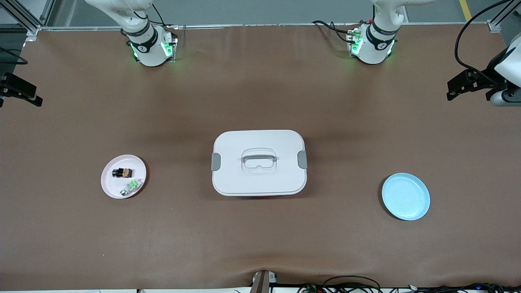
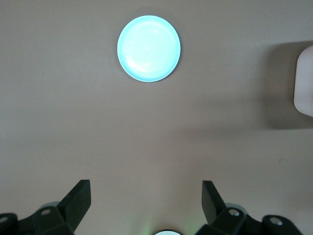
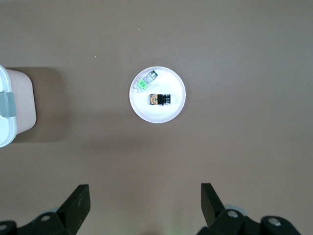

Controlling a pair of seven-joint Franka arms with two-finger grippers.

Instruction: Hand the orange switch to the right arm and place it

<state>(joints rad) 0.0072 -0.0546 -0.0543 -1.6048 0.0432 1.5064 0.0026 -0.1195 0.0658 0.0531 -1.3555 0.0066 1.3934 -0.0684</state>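
Note:
The orange switch (image 1: 122, 173), a tiny black block with orange parts, lies on a pale pink plate (image 1: 110, 188) toward the right arm's end of the table. It also shows in the right wrist view (image 3: 160, 99) on that plate (image 3: 161, 115). My right gripper (image 3: 145, 192) is open and empty, high over the bare mat, well apart from the plate. My left gripper (image 2: 145, 188) is open and empty, high over the bare mat near a light blue plate (image 2: 148, 48). Both grippers show in the front view, as do the arm bases.
A small green-and-white component (image 1: 132, 186) lies beside the switch on the pink plate. A white lidded box (image 1: 259, 162) with a handle stands mid-table. The empty blue plate (image 1: 406, 196) lies toward the left arm's end. My black grippers jut in at the table's ends.

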